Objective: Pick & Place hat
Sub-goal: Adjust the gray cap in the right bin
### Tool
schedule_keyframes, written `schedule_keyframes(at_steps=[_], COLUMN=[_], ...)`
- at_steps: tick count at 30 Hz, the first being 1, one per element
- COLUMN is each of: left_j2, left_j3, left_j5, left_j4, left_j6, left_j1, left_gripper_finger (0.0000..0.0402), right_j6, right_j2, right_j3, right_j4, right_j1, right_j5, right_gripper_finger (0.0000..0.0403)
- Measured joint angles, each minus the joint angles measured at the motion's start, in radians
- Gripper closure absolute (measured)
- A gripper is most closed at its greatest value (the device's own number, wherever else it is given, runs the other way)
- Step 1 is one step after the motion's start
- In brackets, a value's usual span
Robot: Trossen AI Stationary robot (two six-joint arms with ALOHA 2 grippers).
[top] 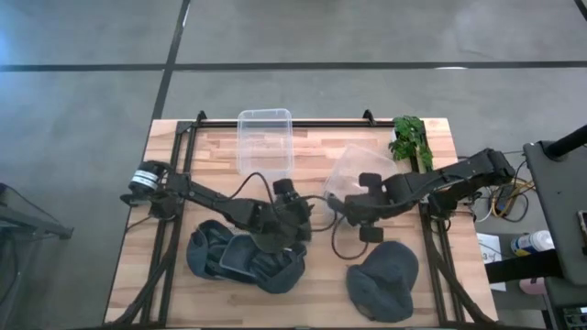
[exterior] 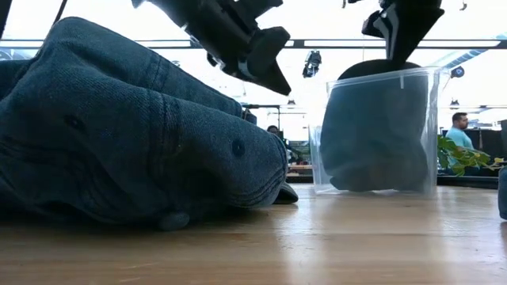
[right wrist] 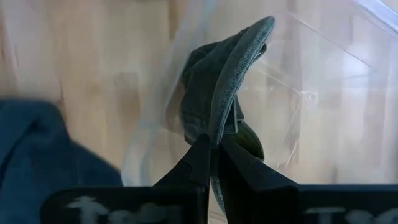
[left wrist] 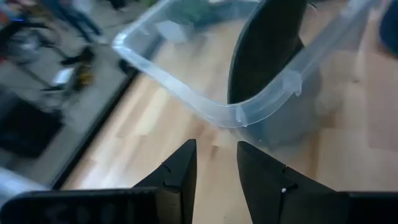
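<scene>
Presently the right gripper [right wrist: 213,155] is pinched shut on the brim of a dark hat [right wrist: 227,93] hanging just ahead of its fingers, over the clear tub [top: 353,179]; it should lower fully inside before releasing, while the left gripper [left wrist: 214,165] waits narrowly parted and empty.

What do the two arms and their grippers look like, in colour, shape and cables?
Both arms are dark, jointed and slim. The left arm ends at a silver-grey base part, and thin black cables loop beside both. The left gripper has two black, wedge-shaped fingers with small white marks. The right gripper has similar tapering black fingers.
</scene>
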Motion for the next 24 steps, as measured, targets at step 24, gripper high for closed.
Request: schedule_keyframes(at_steps=[24], left_j2=[0.066], left_j3=[0.0], left_j5=[0.363], left_j4=[0.268], left_j6=[0.031], left_j1=[0.068], left_gripper_finger=[0.0292], right_j6=[-0.205], right_j2=[0.002], right_j3=[-0.004], right_j4=[-0.049], right_j1=[0.082], right_j5=[0.052], right_gripper_finger=[0.039])
